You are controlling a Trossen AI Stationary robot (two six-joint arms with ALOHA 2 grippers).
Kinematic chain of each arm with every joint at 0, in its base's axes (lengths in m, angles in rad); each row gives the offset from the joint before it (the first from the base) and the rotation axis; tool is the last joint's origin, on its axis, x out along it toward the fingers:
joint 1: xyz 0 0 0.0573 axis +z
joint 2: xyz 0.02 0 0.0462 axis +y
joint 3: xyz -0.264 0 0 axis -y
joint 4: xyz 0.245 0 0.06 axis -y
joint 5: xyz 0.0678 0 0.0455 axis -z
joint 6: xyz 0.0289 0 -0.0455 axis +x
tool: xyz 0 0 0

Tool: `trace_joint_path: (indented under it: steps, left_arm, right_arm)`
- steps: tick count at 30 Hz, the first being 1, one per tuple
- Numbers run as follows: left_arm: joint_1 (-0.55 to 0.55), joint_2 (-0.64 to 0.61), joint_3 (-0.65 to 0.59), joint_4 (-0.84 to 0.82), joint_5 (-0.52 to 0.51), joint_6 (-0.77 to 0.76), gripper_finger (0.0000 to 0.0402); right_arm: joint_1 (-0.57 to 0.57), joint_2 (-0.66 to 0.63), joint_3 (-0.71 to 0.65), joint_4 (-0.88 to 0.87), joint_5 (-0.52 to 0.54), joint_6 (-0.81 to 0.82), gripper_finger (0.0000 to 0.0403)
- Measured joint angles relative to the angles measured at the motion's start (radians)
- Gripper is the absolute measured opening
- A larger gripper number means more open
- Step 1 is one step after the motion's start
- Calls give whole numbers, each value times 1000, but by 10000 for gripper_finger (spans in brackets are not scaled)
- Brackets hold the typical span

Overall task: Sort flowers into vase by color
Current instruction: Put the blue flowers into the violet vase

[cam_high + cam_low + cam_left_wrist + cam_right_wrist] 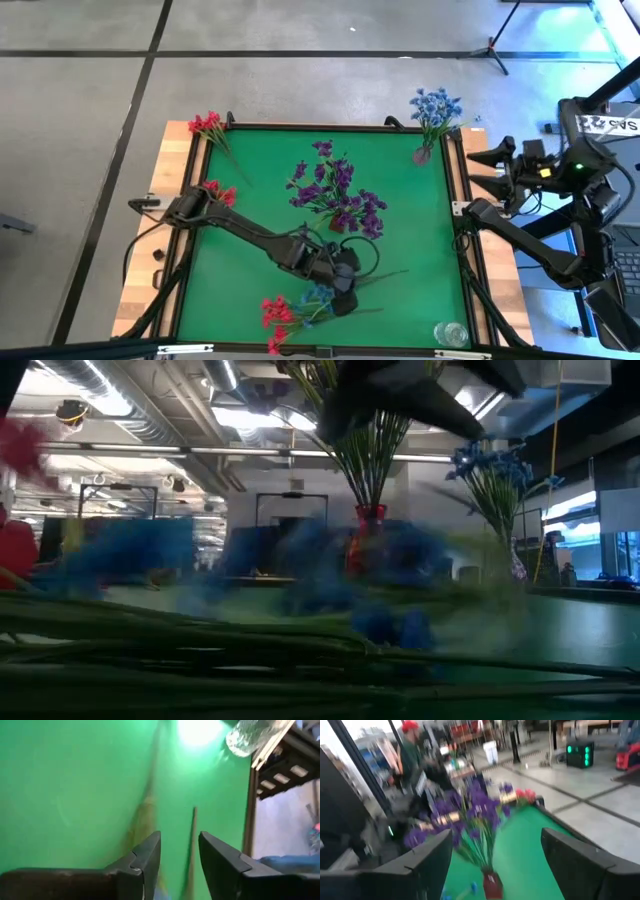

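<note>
Purple flowers (335, 195) stand in a red vase (492, 885) at the mat's middle. Blue flowers (432, 112) stand in a vase at the far right corner. Near the front edge a blue sprig (318, 297) and red sprigs (275, 312) lie flat on the green mat. My left gripper (345, 290) hangs low over the blue sprig's stems, slanting down. In its wrist view the left gripper (180, 840) is open, with a thin stem (194, 832) showing in the gap on the mat. My right gripper (497, 845) is open and raised beyond the table's right edge.
More red sprigs lie at the far left corner (208, 125) and by the left edge (218, 190). An empty glass vase (450, 333) stands at the near right corner. Black rails frame the mat. A person stands in the room beyond the table.
</note>
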Motion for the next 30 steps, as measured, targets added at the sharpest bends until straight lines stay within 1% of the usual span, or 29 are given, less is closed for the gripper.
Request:
trace_joint_path:
  steps: [3, 7, 10, 14, 18, 20, 24, 27, 30]
  left_arm:
    - [-10, -16, 5, 7, 4, -51, 140]
    - [-21, -25, 4, -2, 6, -113, 141]
    - [-29, -67, 4, 3, -37, -143, 142]
    - [-51, -146, 6, 3, -137, -159, 139]
    - [-71, -231, 6, -2, -261, -159, 131]
    - [-82, -273, 6, -15, -330, -157, 127]
    - [-104, -326, 7, -75, -454, -157, 122]
    - [-117, -353, 7, -115, -523, -159, 120]
    - [-121, -358, 7, -132, -570, -163, 120]
  right_arm:
    - [0, 0, 0, -85, 3, -79, 305]
    - [0, 0, 0, -117, 5, -113, 305]
    - [0, 0, 0, -118, -28, -131, 305]
    - [0, 0, -23, -111, -55, -151, 305]
    - [0, 0, -94, -71, -83, -149, 305]
    - [0, 0, -136, -22, -112, -141, 305]
    - [0, 0, -208, 128, -178, -68, 304]
    - [0, 2, -238, 185, -201, -67, 297]
    - [0, 7, -280, 247, -201, -65, 291]
